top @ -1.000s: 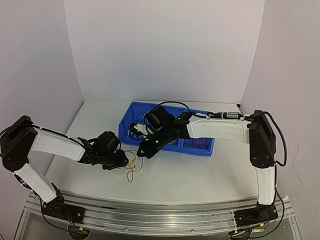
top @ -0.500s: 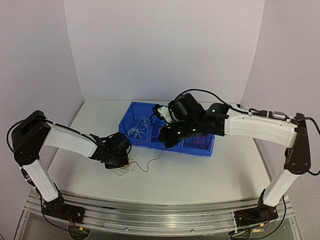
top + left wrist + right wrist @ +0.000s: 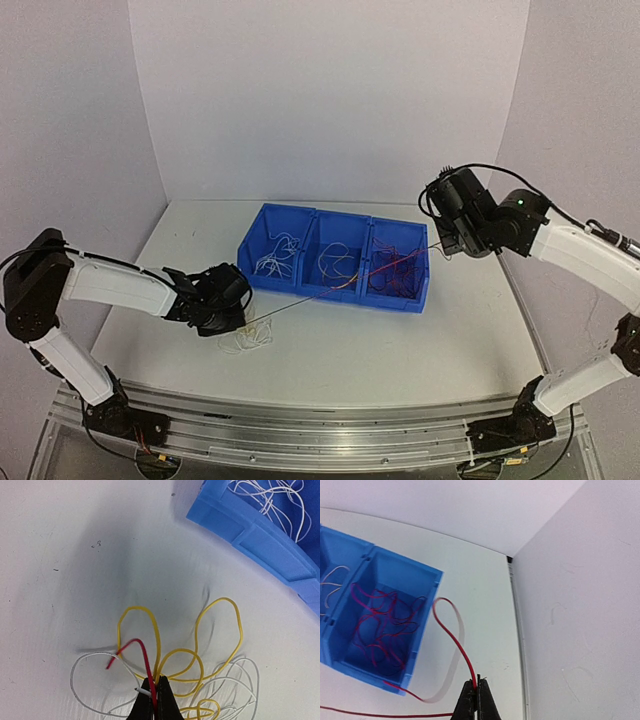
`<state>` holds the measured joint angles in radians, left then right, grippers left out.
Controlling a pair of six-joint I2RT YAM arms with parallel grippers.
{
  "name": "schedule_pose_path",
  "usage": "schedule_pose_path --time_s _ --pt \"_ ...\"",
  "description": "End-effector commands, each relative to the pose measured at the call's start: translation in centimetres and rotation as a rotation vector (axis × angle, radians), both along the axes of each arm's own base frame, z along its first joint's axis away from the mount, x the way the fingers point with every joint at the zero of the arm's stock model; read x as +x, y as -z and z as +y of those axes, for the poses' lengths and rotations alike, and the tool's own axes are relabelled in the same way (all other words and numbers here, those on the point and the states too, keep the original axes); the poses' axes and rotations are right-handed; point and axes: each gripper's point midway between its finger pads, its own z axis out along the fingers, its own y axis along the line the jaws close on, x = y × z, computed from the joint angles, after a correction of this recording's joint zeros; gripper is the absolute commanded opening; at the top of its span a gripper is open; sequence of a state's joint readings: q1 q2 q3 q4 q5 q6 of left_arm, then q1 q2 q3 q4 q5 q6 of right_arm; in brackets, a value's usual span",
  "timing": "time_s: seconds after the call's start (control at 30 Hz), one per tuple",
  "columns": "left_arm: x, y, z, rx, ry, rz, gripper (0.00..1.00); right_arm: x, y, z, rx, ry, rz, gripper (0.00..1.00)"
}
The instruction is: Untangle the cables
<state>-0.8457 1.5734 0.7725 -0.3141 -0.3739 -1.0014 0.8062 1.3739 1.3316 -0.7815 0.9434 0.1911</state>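
Observation:
A tangle of yellow and white cables [image 3: 252, 335] lies on the table left of centre; it fills the lower half of the left wrist view [image 3: 200, 680]. A red cable [image 3: 340, 288] runs taut from that tangle across the bins up to the right. My left gripper [image 3: 232, 318] is shut on the red cable's end [image 3: 142, 657] and the bundle at the tangle, low on the table [image 3: 155, 680]. My right gripper [image 3: 440, 245] is raised at the right and shut on the red cable's other end [image 3: 455, 640], its jaws together [image 3: 476, 682].
A blue three-compartment bin [image 3: 410, 305] stands mid-table: white cables in the left compartment [image 3: 275, 255], pale ones in the middle [image 3: 340, 262], red ones in the right [image 3: 395, 272]. The side wall [image 3: 580, 605] is close on the right. The bin's corner [image 3: 260, 535] is near the tangle.

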Motion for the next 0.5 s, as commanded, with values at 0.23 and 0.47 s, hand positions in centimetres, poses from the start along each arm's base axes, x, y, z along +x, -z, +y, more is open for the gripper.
schedule_pose_path --time_s 0.23,0.47 --pt "-2.1 2.0 4.8 0.133 -0.088 0.072 0.0 -0.6 -4.6 -12.6 -0.164 0.339 -0.102 0.0" --pt "-2.1 2.1 5.2 0.129 -0.108 0.079 0.0 -1.4 -7.2 -17.2 -0.16 0.455 -0.135 0.0"
